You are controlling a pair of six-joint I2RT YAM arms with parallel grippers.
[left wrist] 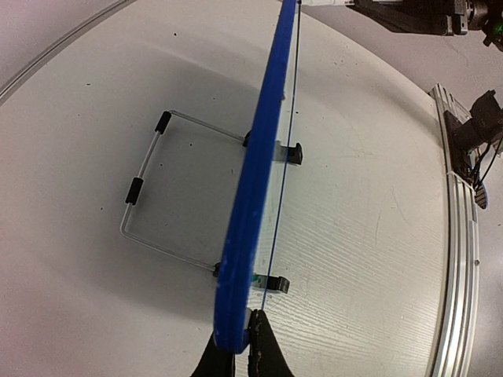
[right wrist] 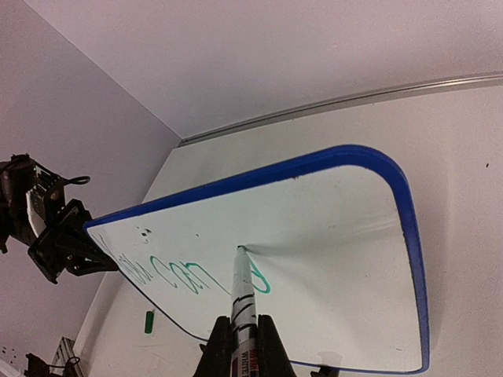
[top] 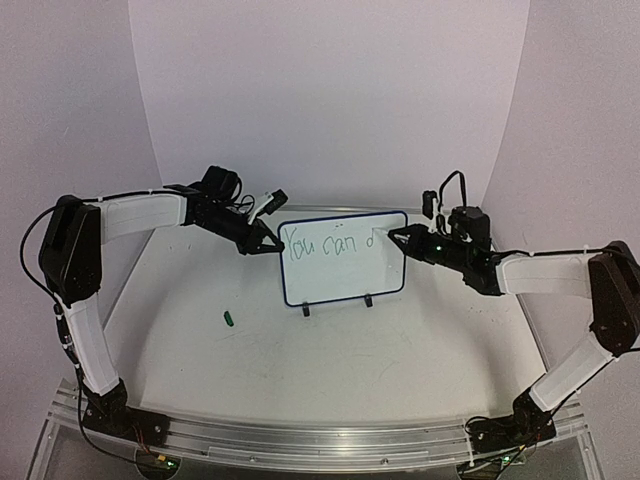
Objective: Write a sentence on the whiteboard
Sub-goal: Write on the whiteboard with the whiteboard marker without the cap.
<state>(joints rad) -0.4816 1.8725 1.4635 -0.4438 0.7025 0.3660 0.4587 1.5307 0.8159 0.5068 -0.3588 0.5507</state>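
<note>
The whiteboard (top: 340, 275) stands upright on two black clip feet at the table's middle back. Green writing (top: 325, 246) on it reads "You can" plus a started letter. My left gripper (top: 268, 246) is shut on the board's left edge; in the left wrist view the blue frame (left wrist: 255, 173) runs up from my pinched gripper (left wrist: 240, 345). My right gripper (top: 405, 239) is shut on a white marker pen (right wrist: 242, 302). The pen's tip touches the board (right wrist: 330, 259) just above the green stroke (right wrist: 262, 283), at the top line's right end.
A green pen cap (top: 229, 319) lies on the table left of the board; it also shows in the right wrist view (right wrist: 148, 321). A wire stand (left wrist: 149, 204) lies behind the board. Walls close the back and sides. An aluminium rail (top: 300, 440) runs along the near edge.
</note>
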